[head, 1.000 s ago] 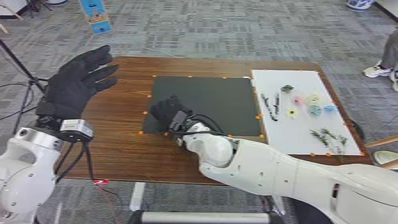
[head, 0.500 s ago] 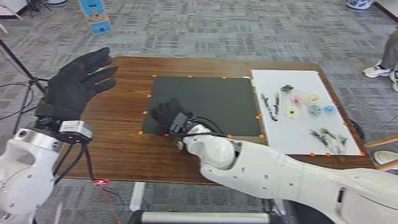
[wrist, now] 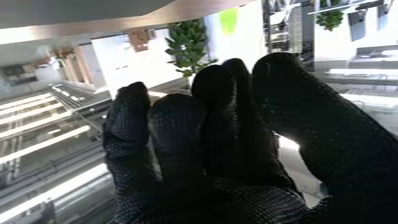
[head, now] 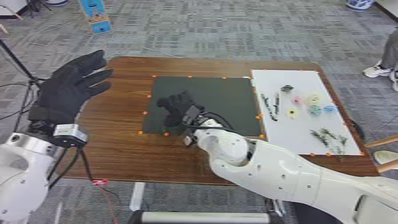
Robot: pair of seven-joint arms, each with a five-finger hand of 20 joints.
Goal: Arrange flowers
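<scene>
the wooden table [head: 120,155] carries a black mat [head: 226,95] and white sheet [head: 289,135].

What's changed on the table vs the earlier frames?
Right hand shifted slightly right and away from the robot, over the black mat. Left hand eased slightly left and back. Nothing picked up or released. Flowers and green sprigs unchanged on the white sheet.

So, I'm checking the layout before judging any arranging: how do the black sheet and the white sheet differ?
The black sheet is wider than it is deep, while the white sheet is longer and narrower. The black sheet has the right hand over it; the white sheet holds flowers and green sprigs. The black sheet lies nearer the left hand than the white sheet does. Both lie flat on the table.
</scene>
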